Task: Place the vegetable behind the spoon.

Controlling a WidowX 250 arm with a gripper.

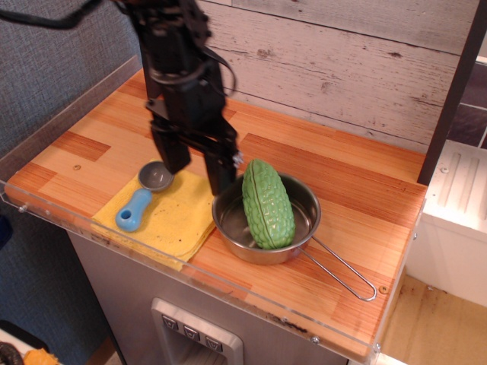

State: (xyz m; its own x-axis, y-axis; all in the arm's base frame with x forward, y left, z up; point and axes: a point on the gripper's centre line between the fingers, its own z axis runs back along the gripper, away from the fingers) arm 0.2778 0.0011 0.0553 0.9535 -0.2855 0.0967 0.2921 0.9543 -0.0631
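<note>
One wooden worktop (342, 175) carries everything, backed by a pale plank wall (342, 61). Above its left half hangs the black gripper (196, 163), jaws spread and empty, one finger above the spoon's bowl, the other just beside the pan rim. A steel saucepan (304, 228) with a wire handle stands to the right, and the vegetable (267, 204) lies tilted inside it, resting on the rim. A yellow cloth (171, 220) lies left of the pan, touching it. On the cloth rests the spoon (144, 195), blue handle toward the front edge.
</note>
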